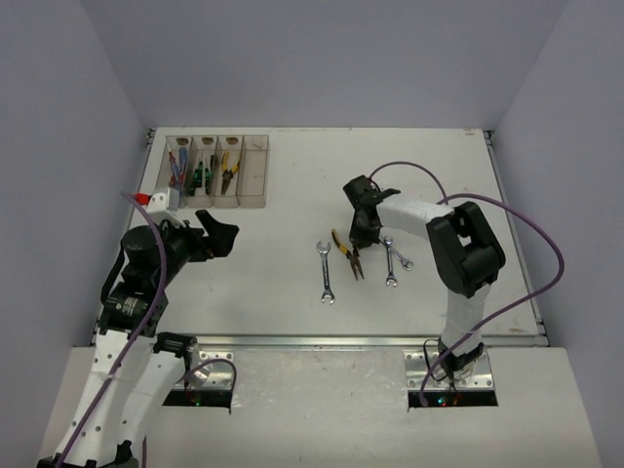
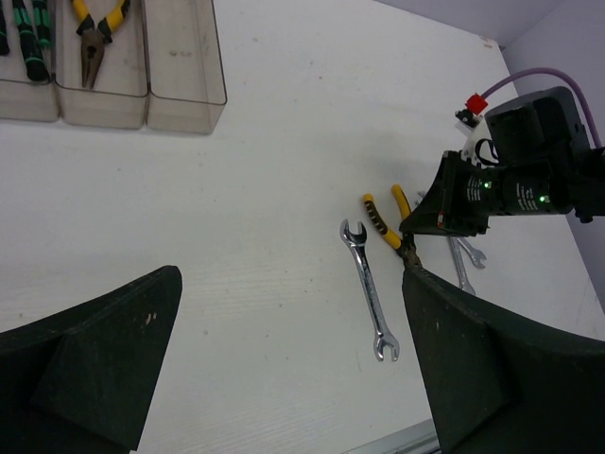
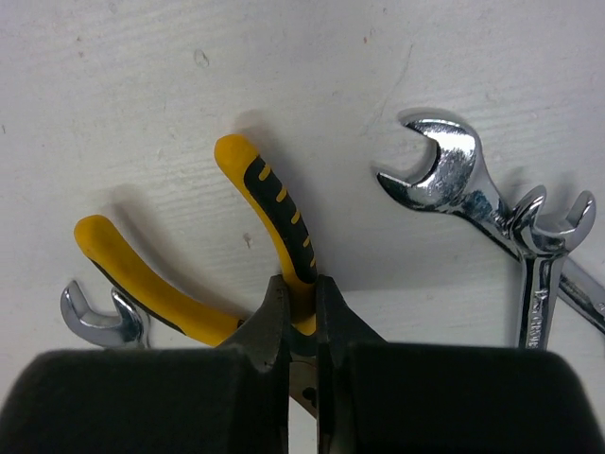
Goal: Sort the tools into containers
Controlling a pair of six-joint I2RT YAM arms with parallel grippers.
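My right gripper (image 1: 363, 232) (image 3: 302, 288) is shut on one handle of the yellow-and-black pliers (image 1: 348, 255) (image 3: 274, 203), which lie on the table with their handles spread. A silver wrench (image 1: 326, 273) (image 2: 369, 288) lies to their left. Two crossed silver wrenches (image 1: 393, 259) (image 3: 529, 236) lie to their right. My left gripper (image 1: 219, 235) (image 2: 293, 369) is open and empty, held above the table near the containers (image 1: 261, 175) (image 2: 180, 95). The bins hold blue screwdrivers (image 1: 175, 168), green-black screwdrivers (image 1: 202, 175) and yellow pliers (image 1: 227, 171) (image 2: 95, 33); the rightmost bin is bare.
The table's metal front edge (image 1: 322, 341) runs below the tools. Grey walls close in the back and both sides. A purple cable (image 1: 526, 229) loops over my right arm.
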